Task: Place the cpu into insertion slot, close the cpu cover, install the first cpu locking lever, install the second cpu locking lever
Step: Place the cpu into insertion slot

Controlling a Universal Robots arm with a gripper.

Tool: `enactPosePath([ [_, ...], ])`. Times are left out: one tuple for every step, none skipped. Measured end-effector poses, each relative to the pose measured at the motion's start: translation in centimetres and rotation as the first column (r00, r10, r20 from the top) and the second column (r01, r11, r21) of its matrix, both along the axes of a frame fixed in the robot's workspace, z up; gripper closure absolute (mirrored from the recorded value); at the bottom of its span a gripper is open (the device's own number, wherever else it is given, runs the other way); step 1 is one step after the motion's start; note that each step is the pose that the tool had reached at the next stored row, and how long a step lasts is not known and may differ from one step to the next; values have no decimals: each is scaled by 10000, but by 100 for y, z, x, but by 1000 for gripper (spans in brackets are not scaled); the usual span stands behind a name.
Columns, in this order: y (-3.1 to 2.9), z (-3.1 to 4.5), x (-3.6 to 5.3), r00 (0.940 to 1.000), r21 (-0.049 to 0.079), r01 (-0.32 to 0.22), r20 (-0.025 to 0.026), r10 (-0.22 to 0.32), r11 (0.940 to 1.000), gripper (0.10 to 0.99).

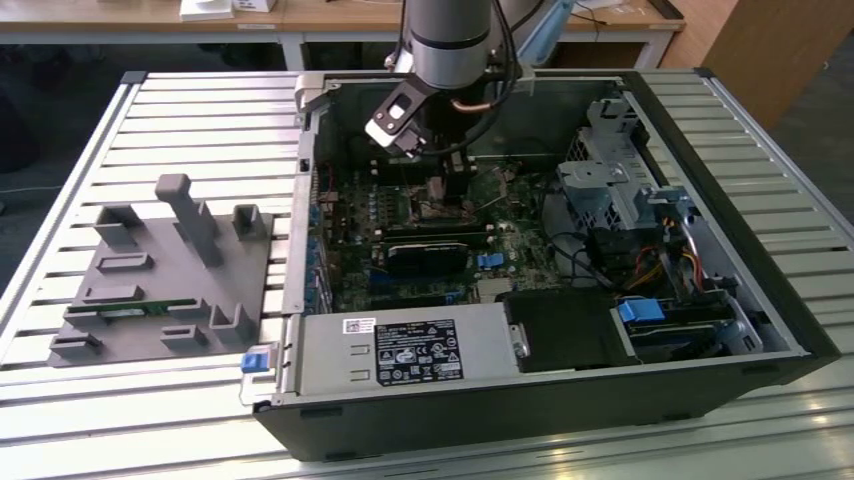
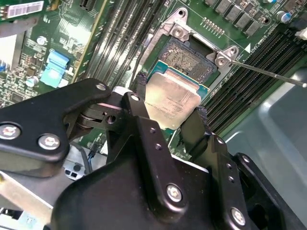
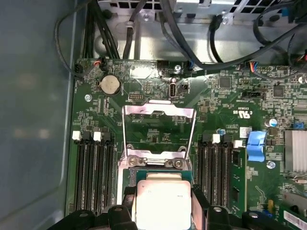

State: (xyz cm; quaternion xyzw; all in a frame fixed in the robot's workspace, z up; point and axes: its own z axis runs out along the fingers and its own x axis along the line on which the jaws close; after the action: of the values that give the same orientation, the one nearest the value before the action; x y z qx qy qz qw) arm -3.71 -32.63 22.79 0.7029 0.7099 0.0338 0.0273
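Holding the chip [image 2: 170, 103] by its edges, my gripper [image 2: 170, 98] is clamped on it, one finger [image 2: 204, 127] on each side, low over the socket [image 2: 187, 57]. The chip overlaps the opening but sits off-square to it; I'd call it not seated yet. So step one is under way and unfinished. In the first wrist view the cover [image 3: 158, 111] stands up, swung open, so closing it is not done. A thin lever [image 2: 268, 73] juts out free beside the socket; I judge neither lever latched. All this is down on the green board [image 3: 230, 96] inside the open computer case [image 1: 534, 410], which lies on a slatted metal table [image 1: 200, 120]. A grey parts holder [image 1: 160, 270] sits on the exterior view's left, wooden desks [image 1: 347, 15] behind.
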Motion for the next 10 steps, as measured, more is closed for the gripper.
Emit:
enactPosePath([
  [5,-11,-6,10000,0,0,0,0,10000,545],
  [9,-21,-11,10000,0,0,0,0,10000,545],
  [11,-31,-15,10000,0,0,0,0,10000,545],
  [12,-40,-20,10000,0,0,0,0,10000,545],
  [12,-50,-27,10000,0,0,0,0,10000,545],
  [13,-61,-34,10000,0,0,0,0,10000,545],
  [13,-72,-43,10000,0,0,0,0,10000,545],
  [14,-82,-52,10000,0,2,0,-2,10000,545],
  [14,-93,-57,10000,0,12,0,-12,10000,545],
  [14,-103,-62,10000,0,25,0,-25,10000,545],
])
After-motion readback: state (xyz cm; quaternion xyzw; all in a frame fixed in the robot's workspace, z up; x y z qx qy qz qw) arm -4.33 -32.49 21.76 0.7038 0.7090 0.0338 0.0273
